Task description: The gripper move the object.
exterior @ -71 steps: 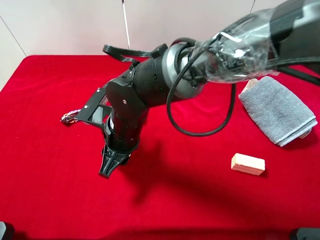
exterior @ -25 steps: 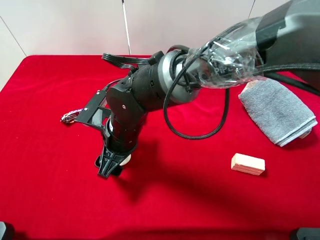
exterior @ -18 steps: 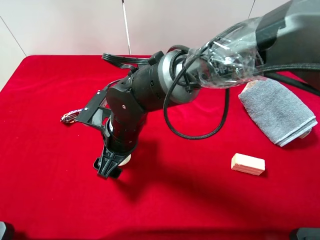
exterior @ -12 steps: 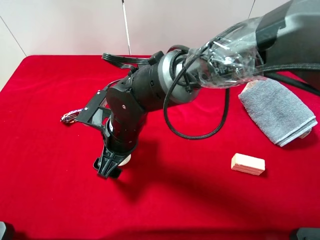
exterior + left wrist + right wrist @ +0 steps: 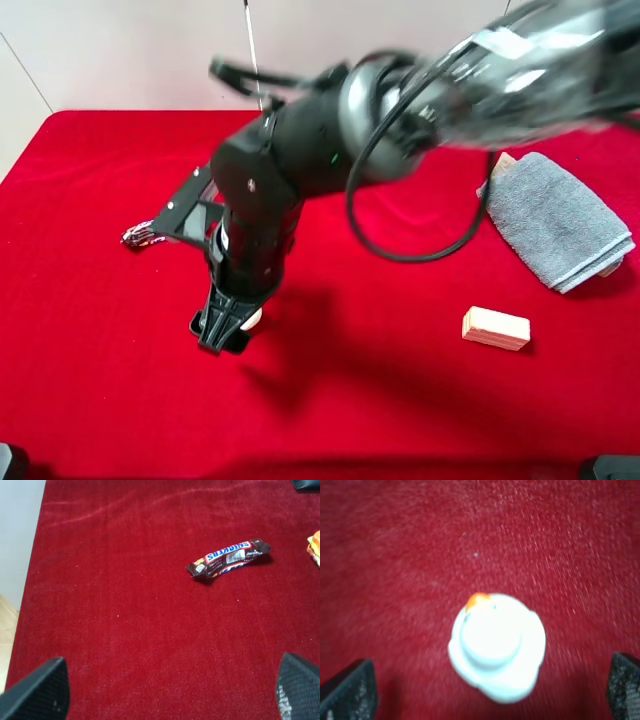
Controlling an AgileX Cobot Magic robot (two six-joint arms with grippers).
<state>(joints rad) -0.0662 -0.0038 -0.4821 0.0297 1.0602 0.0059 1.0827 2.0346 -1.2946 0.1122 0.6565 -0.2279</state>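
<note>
The right hand (image 5: pixel 222 330) is held low over the red table (image 5: pixel 90 300), pointed almost straight down, with its jaws spread wide. In the right wrist view only the two fingertips (image 5: pixel 346 690) are seen at the far edges, and the object (image 5: pixel 496 646) lies between them, untouched on either side. The hand is judged to be released and placed so that the object sits in the gap, ready either for closing or for lifting away; which of the two cannot be told.

The object (image 5: pixel 251 317) rests on the table just beside the right hand's tips, mostly hidden by them in the high view. It is seen as a small white knob: a round flat base with a rounded stub on top and a small orange mark at one edge. The wrist picture is blurred, so finer detail cannot be made out.

The left hand (image 5: pixel 170 692) is held well above another part of the table, its jaws likewise apart and nothing between them; a candy bar (image 5: pixel 228 560) lies on the cloth beyond it.

Further off, a beige block (image 5: pixel 495 328) and a folded grey towel (image 5: pixel 555 218) are placed to the right, well apart from the object.
</note>
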